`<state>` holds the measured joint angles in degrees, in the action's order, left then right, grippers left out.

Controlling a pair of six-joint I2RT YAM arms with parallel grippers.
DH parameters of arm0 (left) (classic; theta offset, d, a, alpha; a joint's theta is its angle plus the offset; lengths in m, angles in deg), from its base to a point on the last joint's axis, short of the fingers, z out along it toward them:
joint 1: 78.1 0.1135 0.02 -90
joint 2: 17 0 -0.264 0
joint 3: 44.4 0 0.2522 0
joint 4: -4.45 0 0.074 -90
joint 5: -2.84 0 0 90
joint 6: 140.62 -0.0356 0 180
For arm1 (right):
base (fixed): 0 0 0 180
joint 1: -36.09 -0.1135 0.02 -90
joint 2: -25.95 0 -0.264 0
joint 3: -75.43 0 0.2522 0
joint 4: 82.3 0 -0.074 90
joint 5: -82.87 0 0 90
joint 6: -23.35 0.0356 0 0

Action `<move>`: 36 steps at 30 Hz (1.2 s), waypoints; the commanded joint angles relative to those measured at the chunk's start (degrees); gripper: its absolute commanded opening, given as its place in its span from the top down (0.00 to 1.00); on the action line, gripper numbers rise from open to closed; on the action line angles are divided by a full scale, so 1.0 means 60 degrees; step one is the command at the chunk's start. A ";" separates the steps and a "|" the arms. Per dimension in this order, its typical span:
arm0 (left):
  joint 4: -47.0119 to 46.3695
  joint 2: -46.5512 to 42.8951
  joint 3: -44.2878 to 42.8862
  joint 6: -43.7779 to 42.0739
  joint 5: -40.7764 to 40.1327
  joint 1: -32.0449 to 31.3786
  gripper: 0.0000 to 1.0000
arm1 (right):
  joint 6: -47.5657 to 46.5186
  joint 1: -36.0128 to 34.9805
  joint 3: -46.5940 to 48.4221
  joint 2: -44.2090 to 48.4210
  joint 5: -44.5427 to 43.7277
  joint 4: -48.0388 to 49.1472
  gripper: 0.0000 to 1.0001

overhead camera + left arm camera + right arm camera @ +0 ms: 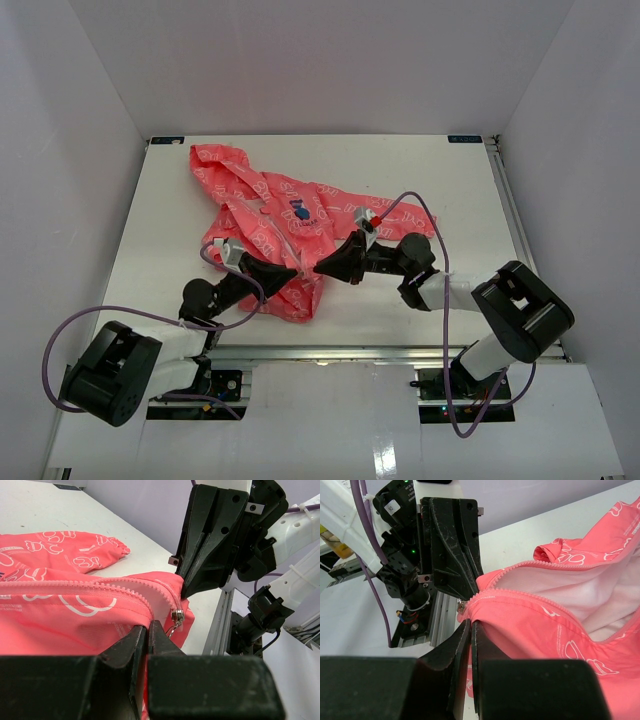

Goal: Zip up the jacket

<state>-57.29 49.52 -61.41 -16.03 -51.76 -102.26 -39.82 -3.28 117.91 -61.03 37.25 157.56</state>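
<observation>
The coral-pink jacket (270,215) lies crumpled on the white table, hood at the far left and dark-blue logo (299,210) facing up. Its front is open and the paler lining (570,590) shows in the right wrist view. My left gripper (292,272) is shut on the jacket's lower hem (100,625), just beside the silver zipper slider (177,616). My right gripper (318,266) is shut on the hem of the facing side (530,625), close to the same slider (461,608). The two grippers are nearly tip to tip at the jacket's near corner.
The table (450,200) is enclosed by white walls on three sides. An aluminium rail (330,352) runs along the near edge just in front of the jacket's corner. Purple cables (420,205) loop over both arms.
</observation>
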 commanded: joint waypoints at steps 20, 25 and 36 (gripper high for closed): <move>-0.4584 -0.1406 0.0512 0.0802 0.0343 0.0013 1.00 | 0.0990 0.0103 -0.0015 -0.0084 0.0858 0.3196 0.92; -0.4584 -0.1595 0.0687 0.0809 0.0357 0.0012 1.00 | 0.1156 0.0103 0.0076 -0.0152 0.0985 0.3428 0.92; -0.4661 -0.1433 0.0775 0.0688 0.0562 0.0013 1.00 | 0.1593 0.0227 0.0078 -0.0145 0.1084 0.4032 0.92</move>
<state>-57.27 40.91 -61.28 -11.61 -50.06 -102.26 -32.04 -2.50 117.79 -61.67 42.77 157.87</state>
